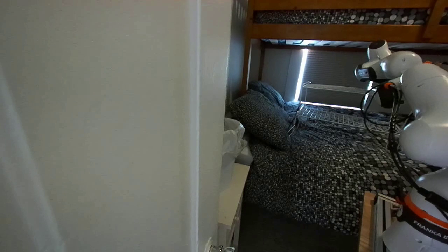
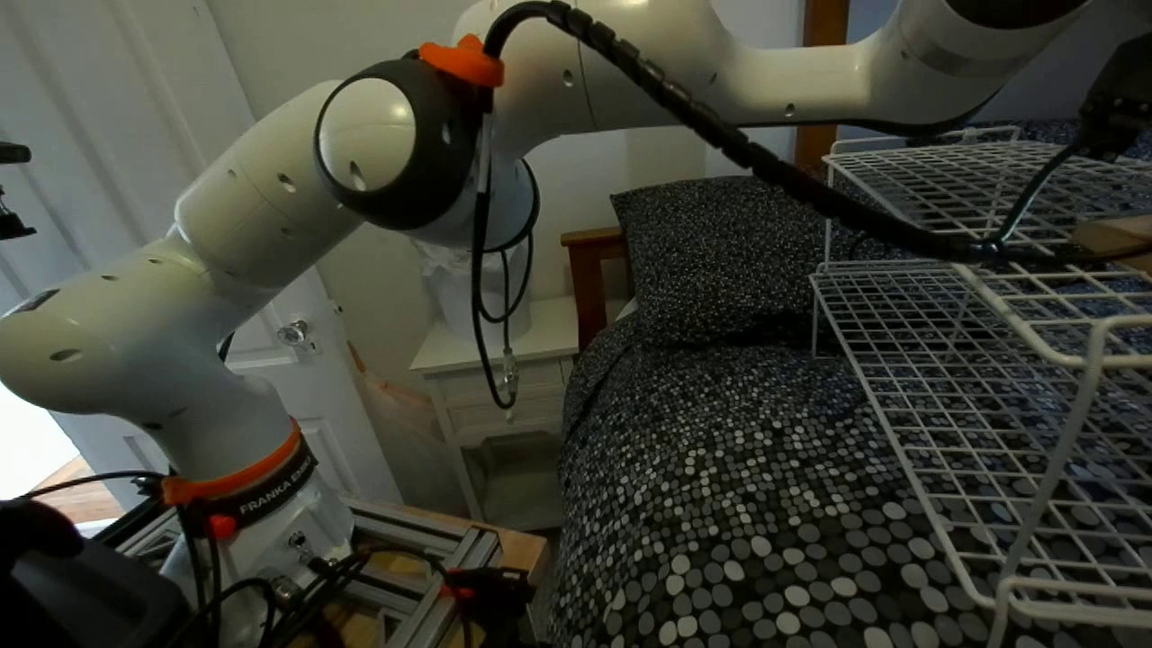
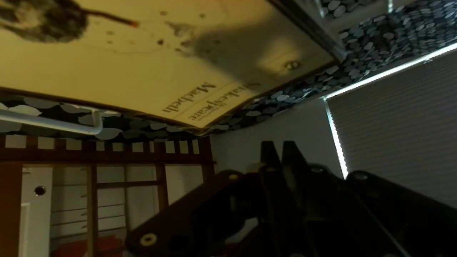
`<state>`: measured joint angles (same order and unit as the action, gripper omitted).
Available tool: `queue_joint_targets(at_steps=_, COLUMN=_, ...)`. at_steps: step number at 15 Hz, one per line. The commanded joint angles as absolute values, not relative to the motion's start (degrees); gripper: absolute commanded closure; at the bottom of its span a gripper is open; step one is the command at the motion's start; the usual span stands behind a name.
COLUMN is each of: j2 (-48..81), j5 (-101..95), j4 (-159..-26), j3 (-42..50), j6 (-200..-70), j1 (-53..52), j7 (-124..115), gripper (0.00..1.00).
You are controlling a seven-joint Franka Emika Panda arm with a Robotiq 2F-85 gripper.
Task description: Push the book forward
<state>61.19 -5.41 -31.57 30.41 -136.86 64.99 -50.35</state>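
A cream book (image 3: 142,64) with "Shakespeare Macbeth" on its cover fills the upper part of the wrist view, which appears upside down. The book lies flat, with a shadow across its cover. My gripper (image 3: 279,144) shows dark in the wrist view, fingers close together, with nothing visible between them. Its tips appear beyond the book's edge, apart from it in the picture. In an exterior view, only part of the gripper's dark body shows at the right edge. A tan object (image 2: 1116,236) lies on the rack there; I cannot tell whether it is the book.
A white wire rack (image 2: 882,414) with two levels stands on the bed (image 2: 702,468); it also shows in an exterior view (image 1: 334,88). Pillows (image 1: 262,117) lie at the bed's head. The upper bunk (image 1: 336,32) overhangs the bed. A window blind (image 3: 400,125) is behind.
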Motion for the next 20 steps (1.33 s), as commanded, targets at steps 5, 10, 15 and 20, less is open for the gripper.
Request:
queue_joint_targets(at_steps=5, j2=62.54, j5=-5.36, j4=-30.31, j3=29.97, j6=-130.16, j1=64.95, j7=-47.19, gripper=1.00)
queue_joint_targets(at_steps=10, j2=59.98, j5=-5.16, j4=-30.99, j3=28.79, j6=-118.98, j1=63.92, j7=-39.69, gripper=1.00)
queue_joint_targets(at_steps=15, j2=57.69, j5=-5.94, j4=-30.30, j3=29.74, j6=-106.22, j1=62.50, j7=-35.36, gripper=1.00)
queue_joint_targets(at_steps=20, j2=58.74, j5=-8.56, j4=-24.01, j3=24.95, j6=-91.61, j1=64.05, j7=-31.11, gripper=1.00)
